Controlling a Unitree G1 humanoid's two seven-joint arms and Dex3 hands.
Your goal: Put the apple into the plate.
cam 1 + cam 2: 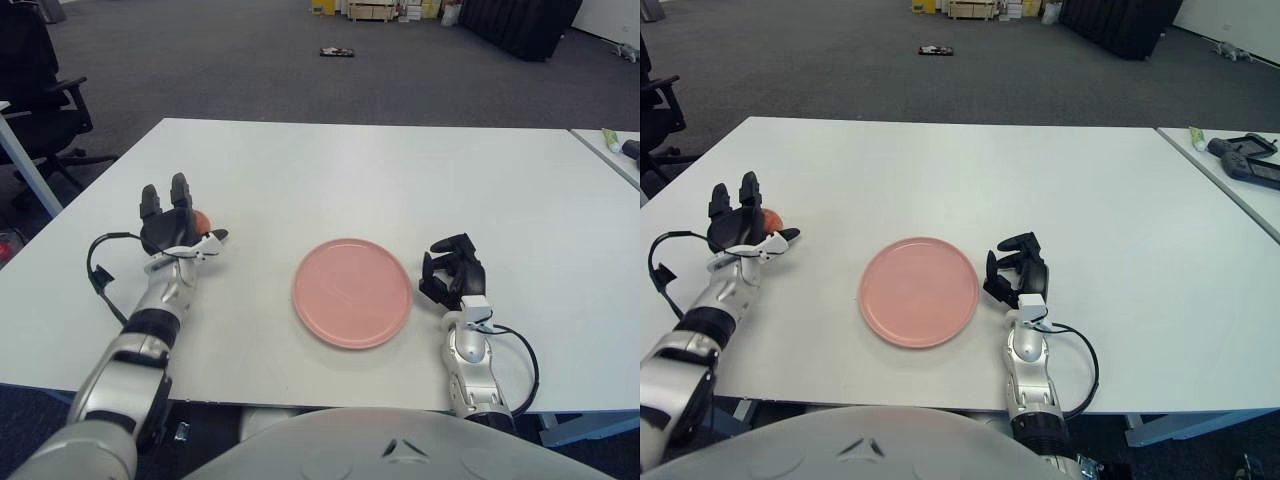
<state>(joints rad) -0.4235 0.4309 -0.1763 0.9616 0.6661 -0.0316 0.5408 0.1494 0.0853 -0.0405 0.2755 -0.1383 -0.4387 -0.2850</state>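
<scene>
Far left, beyond the table edge: black office chair (35, 95) on dark carpet.

Left portion of white table (330, 170): left hand (170, 228), palm turned away from the camera, two black fingers (181, 192) pointing up and away, thumb extended toward the plate side. Fingers spread, not closed around anything. Black cable looping beside the forearm near the wrist.

Immediately behind the left hand: apple (202, 220), red-orange, mostly hidden by the palm, only a small part visible at the right of the fingers. Positioned on the table, well apart from the plate. Contact between hand and apple: cannot be determined.

Centre of table, near front edge: plate (352, 292), pink, round, flat, nothing in it.

Just right of the plate: right hand (452, 272), idle, fingers curled inward, nothing held. Black cable looping beside the forearm.

Far right: second table, with a green-and-white tube (1197, 138) and a dark handheld controller (1246, 160).

Background floor: small dark item (335, 51) on the carpet; boxes and dark objects along the far wall.
</scene>
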